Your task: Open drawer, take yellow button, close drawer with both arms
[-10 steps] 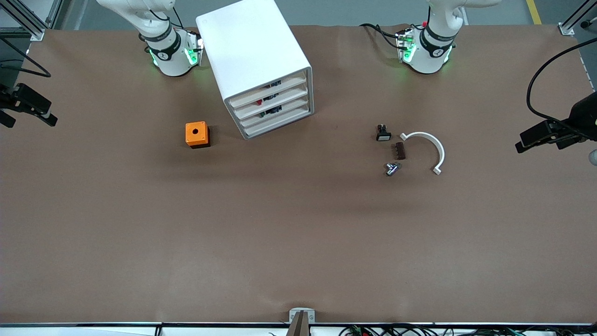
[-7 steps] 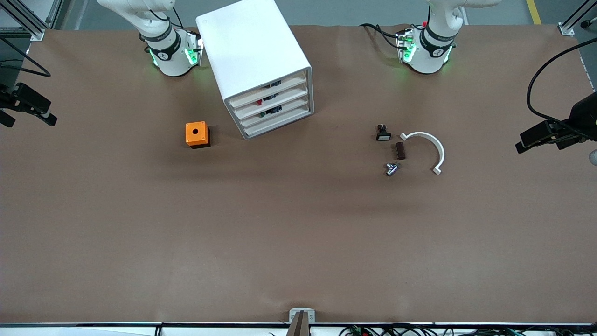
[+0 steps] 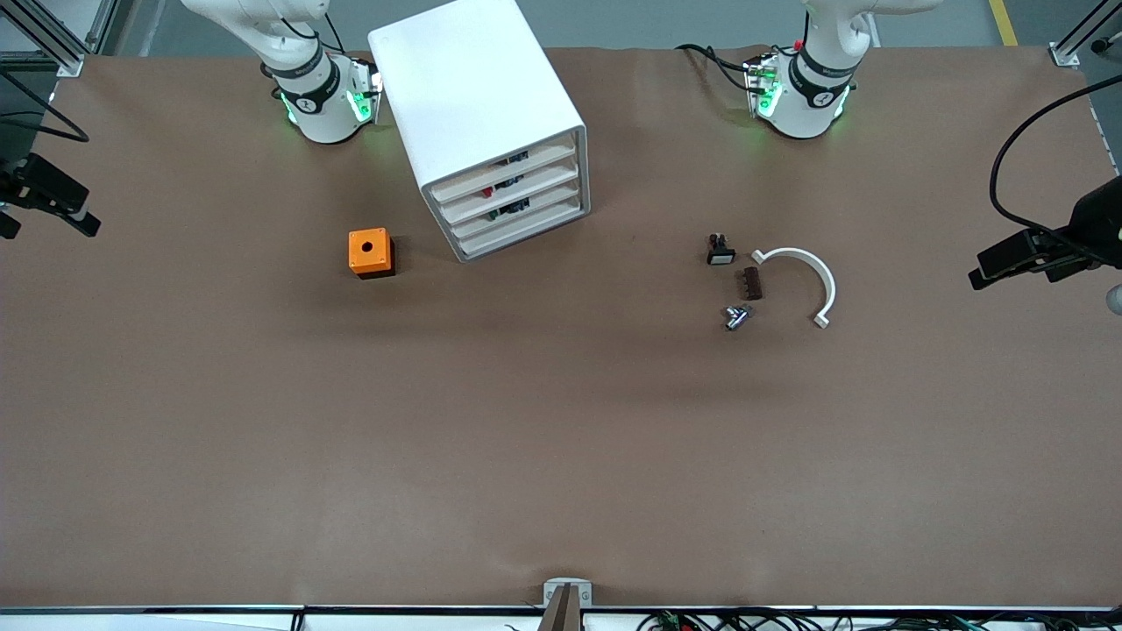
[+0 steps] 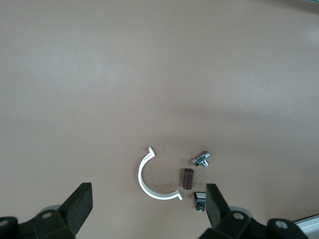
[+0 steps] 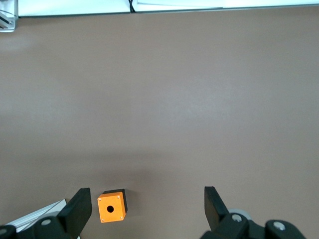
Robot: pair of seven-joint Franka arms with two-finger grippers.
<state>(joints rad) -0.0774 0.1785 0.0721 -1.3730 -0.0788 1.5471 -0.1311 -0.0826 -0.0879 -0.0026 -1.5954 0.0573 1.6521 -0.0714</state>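
The white cabinet (image 3: 473, 88) stands near the right arm's base. Its three drawers face the front camera. The top drawer (image 3: 504, 171) is shut, like the two below it. Small dark and red parts show dimly through the fronts. I cannot make out the button. Both arms are raised high. My left gripper (image 4: 148, 199) is open and empty over the small parts at the left arm's end, and it shows at the front view's edge (image 3: 1008, 258). My right gripper (image 5: 145, 199) is open and empty over the orange cube's area, and it also shows at the edge (image 3: 53, 197).
An orange cube with a hole (image 3: 369, 251) sits beside the cabinet and shows in the right wrist view (image 5: 110, 207). At the left arm's end lie a black white-faced part (image 3: 720, 251), a brown block (image 3: 751, 283), a metal bolt (image 3: 736, 316) and a white arc (image 3: 802, 280).
The right gripper has drifted slightly toward the edge of the front view. The left gripper has barely moved. Nothing on the table has moved.
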